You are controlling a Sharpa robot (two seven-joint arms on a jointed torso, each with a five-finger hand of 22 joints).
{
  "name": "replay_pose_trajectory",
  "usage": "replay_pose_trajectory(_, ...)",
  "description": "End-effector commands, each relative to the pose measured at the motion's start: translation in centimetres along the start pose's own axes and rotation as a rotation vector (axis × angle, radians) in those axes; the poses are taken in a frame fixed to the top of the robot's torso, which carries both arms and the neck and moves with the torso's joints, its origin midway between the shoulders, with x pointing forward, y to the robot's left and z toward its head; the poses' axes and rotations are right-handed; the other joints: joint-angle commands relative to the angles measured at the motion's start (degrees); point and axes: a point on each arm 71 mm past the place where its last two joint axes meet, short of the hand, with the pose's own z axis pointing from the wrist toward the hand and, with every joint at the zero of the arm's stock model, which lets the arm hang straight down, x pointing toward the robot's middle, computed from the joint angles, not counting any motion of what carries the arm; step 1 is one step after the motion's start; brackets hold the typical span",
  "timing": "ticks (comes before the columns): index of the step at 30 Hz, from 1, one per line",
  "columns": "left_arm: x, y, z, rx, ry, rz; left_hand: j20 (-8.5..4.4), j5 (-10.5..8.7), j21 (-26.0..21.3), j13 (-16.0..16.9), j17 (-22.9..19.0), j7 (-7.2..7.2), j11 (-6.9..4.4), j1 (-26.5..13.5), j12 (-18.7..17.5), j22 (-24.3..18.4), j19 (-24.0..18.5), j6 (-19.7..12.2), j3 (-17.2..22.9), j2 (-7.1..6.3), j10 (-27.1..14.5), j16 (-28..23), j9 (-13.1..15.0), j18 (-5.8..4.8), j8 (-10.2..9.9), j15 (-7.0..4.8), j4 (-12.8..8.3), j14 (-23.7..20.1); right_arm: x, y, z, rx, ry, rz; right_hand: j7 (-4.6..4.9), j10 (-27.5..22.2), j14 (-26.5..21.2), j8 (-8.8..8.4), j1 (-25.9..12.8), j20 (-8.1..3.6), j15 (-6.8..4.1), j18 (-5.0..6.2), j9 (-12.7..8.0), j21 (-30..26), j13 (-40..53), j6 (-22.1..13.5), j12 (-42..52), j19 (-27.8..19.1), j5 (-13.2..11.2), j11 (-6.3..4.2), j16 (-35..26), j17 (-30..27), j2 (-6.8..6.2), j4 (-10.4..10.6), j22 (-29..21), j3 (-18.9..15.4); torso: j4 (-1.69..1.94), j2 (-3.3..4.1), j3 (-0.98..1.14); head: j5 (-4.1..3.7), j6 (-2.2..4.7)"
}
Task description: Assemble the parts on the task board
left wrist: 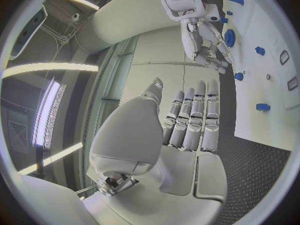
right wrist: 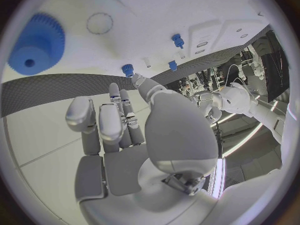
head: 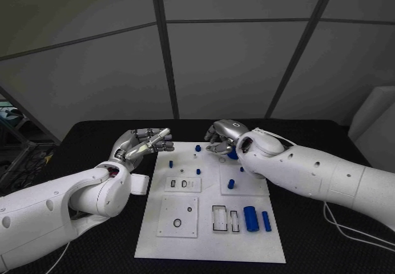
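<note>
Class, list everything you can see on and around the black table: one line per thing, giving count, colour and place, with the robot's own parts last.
Table: one, black, under everything.
Task board: one, white, mid-table.
Blue gear: one, blue, far part of the board, by the right hand.
Blue cylinders: two, blue, lying side by side near the board's right front.
Small pegs: several, blue, standing on the board's far half.
Rings: two, black, front-left panel.
Left hand: one, silver, off the board's far-left corner, holding nothing.
Right hand: one, silver, fingers curled over the board's far edge.
</note>
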Motion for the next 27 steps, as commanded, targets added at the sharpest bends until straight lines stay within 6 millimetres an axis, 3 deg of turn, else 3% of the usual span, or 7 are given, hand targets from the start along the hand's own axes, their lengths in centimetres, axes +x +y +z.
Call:
replay_pose_trajectory(1,0.0,-0.2,0.0,0.007,0.016,-0.006,0.08,-0.32,0.16,-0.04,0.09,0.30,0.26,-0.16,-0.22,0.08,-0.13,-0.11,0.00,0.37,-0.17,-0.25,-0.08,-0.78,-0.28,0.16,-0.43,-0.05,-1.0,-1.2,-1.6,0.053,-0.010,0.085,0.00,3.03,0.88,0.09,-0.16,-0.05,-0.08,-1.24,0.01,0.67,0.69,0.50,1.62,0.81,0.70,-0.33,0.55,0.71,-1.13,0.48,0.92,-0.91,-0.51,-0.15,0.06,-0.09,0.18)
replay_pose_trajectory(5,-0.1,-0.1,0.0,0.007,0.015,-0.005,0.08,-0.32,0.16,-0.04,0.09,0.30,0.26,-0.16,-0.22,0.08,-0.13,-0.11,0.00,0.37,-0.17,-0.25,-0.08,-0.78,-0.28,0.16,-0.43,-0.05,-1.7,-3.2,-3.5,0.118,0.043,0.132,-1.03,9.60,1.08,-0.37,-0.69,-0.97,-1.24,-1.61,-0.25,1.78,3.64,-0.78,6.33,2.33,2.36,-1.86,1.25,1.57,-2.97,1.36,2.90,-4.21,-1.06,-0.23,0.21,-0.05,0.29)
replay_pose_trajectory(9,-0.1,-0.1,0.1,0.006,0.014,-0.005,0.09,-0.32,0.16,-0.04,0.10,0.28,0.26,-0.15,-0.23,0.08,-0.15,-0.11,0.00,0.38,-0.17,-0.27,-0.07,-0.78,-0.30,0.16,-0.46,-0.06,-2.1,-4.6,-4.5,0.161,0.078,0.146,-1.40,10.63,1.59,-0.44,1.18,-1.83,-1.94,-2.11,-0.31,2.88,9.06,-3.09,12.33,3.91,3.21,-2.49,2.87,4.09,-2.62,2.94,4.93,-9.81,-1.35,-0.28,0.39,0.06,0.40)
replay_pose_trajectory(11,-0.1,-0.1,0.1,0.005,0.015,-0.005,0.09,-0.32,0.16,-0.04,0.10,0.28,0.26,-0.15,-0.23,0.08,-0.15,-0.11,0.00,0.38,-0.17,-0.27,-0.07,-0.78,-0.30,0.16,-0.46,-0.06,-2.2,-5.4,-5.0,0.184,0.097,0.151,-1.64,7.08,1.93,0.53,4.62,-1.65,-2.53,-2.50,-0.07,3.45,17.82,-4.34,21.03,4.63,3.63,-2.25,4.71,6.74,-1.37,5.85,5.98,-15.58,-1.34,-0.26,0.42,-0.06,0.47)
replay_pose_trajectory(13,-0.1,0.0,0.2,0.005,0.016,-0.006,0.09,-0.32,0.16,-0.04,0.10,0.28,0.26,-0.15,-0.23,0.08,-0.15,-0.11,0.00,0.38,-0.17,-0.27,-0.07,-0.78,-0.30,0.16,-0.46,-0.06,-2.2,-5.9,-5.1,0.199,0.111,0.153,-1.46,3.19,2.00,1.40,6.61,-1.38,-1.98,-2.51,-0.06,3.68,23.94,-5.03,26.59,4.90,3.74,-1.90,5.67,8.33,-1.05,9.11,6.54,-17.33,-1.29,-0.25,0.36,-0.17,0.53)
replay_pose_trajectory(17,0.0,0.0,0.2,0.005,0.016,-0.006,0.09,-0.32,0.16,-0.03,0.11,0.27,0.26,-0.15,-0.24,0.09,-0.17,-0.10,0.00,0.39,-0.16,-0.28,-0.07,-0.78,-0.30,0.17,-0.48,-0.06,-2.1,-6.6,-5.1,0.223,0.139,0.153,-1.04,1.77,2.26,1.97,8.13,-1.48,-1.43,-2.46,-0.14,3.91,27.95,-5.90,30.34,5.16,3.62,-2.04,6.77,10.37,-1.20,11.77,7.01,-18.06,-1.22,-0.16,0.34,-0.23,0.57)
replay_pose_trajectory(27,0.0,0.0,0.3,0.007,0.013,-0.005,0.09,-0.31,0.17,-0.03,0.12,0.26,0.25,-0.15,-0.24,0.09,-0.18,-0.08,0.00,0.41,-0.14,-0.29,-0.06,-0.78,-0.31,0.17,-0.48,-0.06,-1.6,-7.1,-4.2,0.238,0.160,0.132,-0.87,1.60,2.37,2.48,9.48,-1.32,-1.30,-2.48,-0.15,3.98,31.90,-6.33,33.82,5.22,3.75,-1.87,7.34,11.36,-1.08,13.61,7.19,-18.20,-1.11,-0.13,0.25,-0.38,0.33)
